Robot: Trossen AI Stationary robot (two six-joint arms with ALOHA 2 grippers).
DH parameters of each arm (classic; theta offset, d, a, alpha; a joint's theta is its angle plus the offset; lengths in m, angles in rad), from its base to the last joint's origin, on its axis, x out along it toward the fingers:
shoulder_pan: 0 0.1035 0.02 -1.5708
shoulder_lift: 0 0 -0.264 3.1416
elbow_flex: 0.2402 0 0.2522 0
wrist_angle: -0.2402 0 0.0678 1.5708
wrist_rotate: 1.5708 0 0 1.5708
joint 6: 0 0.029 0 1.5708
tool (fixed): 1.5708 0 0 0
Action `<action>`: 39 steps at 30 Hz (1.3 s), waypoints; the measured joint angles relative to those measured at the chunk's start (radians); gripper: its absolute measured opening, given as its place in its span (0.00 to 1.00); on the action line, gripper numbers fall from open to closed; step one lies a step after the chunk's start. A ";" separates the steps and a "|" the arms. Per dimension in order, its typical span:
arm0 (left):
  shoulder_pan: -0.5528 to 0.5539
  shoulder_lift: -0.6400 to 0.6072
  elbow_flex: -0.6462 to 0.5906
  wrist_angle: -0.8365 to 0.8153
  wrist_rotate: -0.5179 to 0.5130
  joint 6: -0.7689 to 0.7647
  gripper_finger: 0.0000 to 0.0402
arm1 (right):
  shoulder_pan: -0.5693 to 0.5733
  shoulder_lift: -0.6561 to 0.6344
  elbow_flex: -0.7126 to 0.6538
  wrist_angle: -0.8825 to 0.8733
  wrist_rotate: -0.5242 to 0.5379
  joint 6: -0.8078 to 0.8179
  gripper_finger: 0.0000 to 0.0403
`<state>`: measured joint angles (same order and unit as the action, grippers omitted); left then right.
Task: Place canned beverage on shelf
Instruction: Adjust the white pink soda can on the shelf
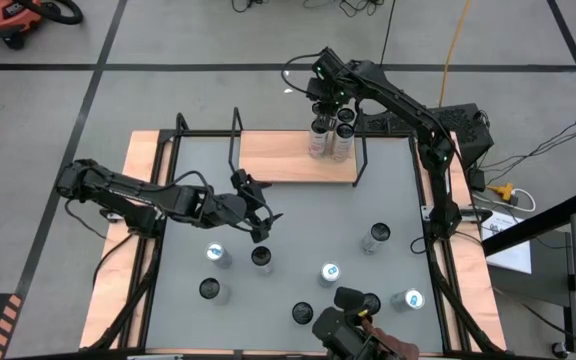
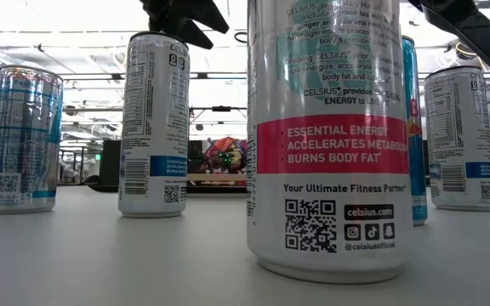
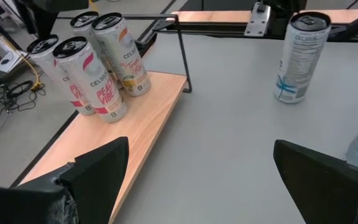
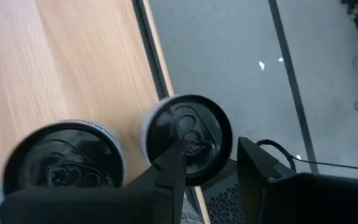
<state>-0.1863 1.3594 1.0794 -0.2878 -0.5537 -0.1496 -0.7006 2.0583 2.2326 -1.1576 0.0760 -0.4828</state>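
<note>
Light-wood shelf [image 1: 298,158] with cans [image 1: 330,137] — right pincer [image 1: 330,100] nearly closed at one of them.

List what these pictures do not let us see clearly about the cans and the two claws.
- High view: the right claw covers part of the can cluster on the shelf; exact count unclear.
- Low view: the big near can hides what stands behind it.
- High view: labels on the table cans are too small.

Two dark jointed arms with black cabling; left hand [image 1: 259,222] matte black.
</note>
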 joint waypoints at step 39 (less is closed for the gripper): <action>0.001 0.000 0.000 -0.007 0.000 -0.002 0.98 | 0.013 0.001 0.000 -0.051 -0.052 0.026 0.19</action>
<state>-0.1856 1.3594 1.0794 -0.2951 -0.5537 -0.1516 -0.6879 2.0590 2.2326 -1.2091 0.0238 -0.4564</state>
